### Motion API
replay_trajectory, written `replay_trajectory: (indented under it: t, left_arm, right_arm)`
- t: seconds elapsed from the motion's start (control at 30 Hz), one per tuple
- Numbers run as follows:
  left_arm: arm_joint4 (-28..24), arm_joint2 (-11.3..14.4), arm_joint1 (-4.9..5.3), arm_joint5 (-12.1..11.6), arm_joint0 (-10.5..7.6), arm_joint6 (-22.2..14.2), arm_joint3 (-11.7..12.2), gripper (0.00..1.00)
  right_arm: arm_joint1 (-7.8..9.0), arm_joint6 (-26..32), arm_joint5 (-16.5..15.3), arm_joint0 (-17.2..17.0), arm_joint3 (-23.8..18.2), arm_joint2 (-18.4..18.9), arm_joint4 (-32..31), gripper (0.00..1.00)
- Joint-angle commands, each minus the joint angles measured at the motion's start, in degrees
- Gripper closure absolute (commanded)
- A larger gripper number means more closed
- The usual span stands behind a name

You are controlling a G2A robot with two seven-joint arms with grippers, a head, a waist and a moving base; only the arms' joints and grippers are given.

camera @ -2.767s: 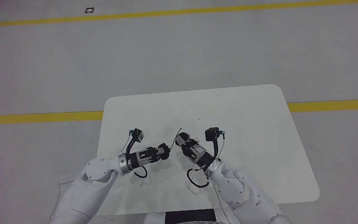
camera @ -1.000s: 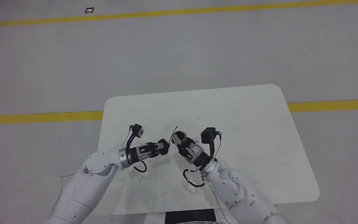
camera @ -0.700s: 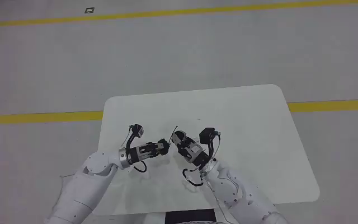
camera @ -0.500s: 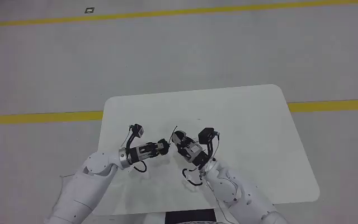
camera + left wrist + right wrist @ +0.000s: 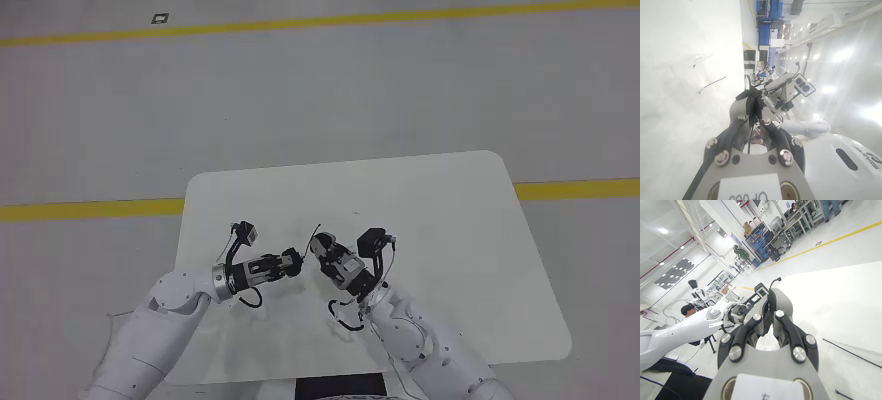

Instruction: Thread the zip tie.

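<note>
Above the white table [image 5: 450,200] my two grippers are almost tip to tip near its middle. The left gripper [image 5: 296,262] is shut on a thin black zip tie [image 5: 750,130], whose strand runs back between its fingers [image 5: 738,108] in the left wrist view. My right gripper [image 5: 314,248] faces it, also shut, its ribbed pads [image 5: 770,302] pressed together. From the right gripper's tip a short black tail of the zip tie [image 5: 317,233] pokes up and away. The two grippers do not touch; a small gap shows between them.
Two loose zip ties [image 5: 712,83] [image 5: 696,57] lie on the table beyond the grippers. The right wrist view has a long loose zip tie [image 5: 851,351] on the table beside the right gripper and a short piece [image 5: 841,393] nearer.
Since 2.8 s ago both grippers have shifted only a little, and the gap between them is about the same. Over the last second they hold almost still; the tail has only shifted slightly.
</note>
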Motion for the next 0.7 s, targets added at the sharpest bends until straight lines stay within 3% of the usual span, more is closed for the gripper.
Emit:
replay_trajectory:
  t: [0.0, 0.67]
  left_arm:
    - [0.00, 0.00, 0.00, 0.00, 0.00, 0.00, 0.00, 1.00]
    - [0.00, 0.00, 0.00, 0.00, 0.00, 0.00, 0.00, 1.00]
  right_arm:
    - [-0.02, 0.01, 0.03, -0.04, 0.02, -0.03, -0.08, 1.00]
    - [-0.22, 0.14, 0.10, -0.23, 0.25, 0.01, -0.53, 1.00]
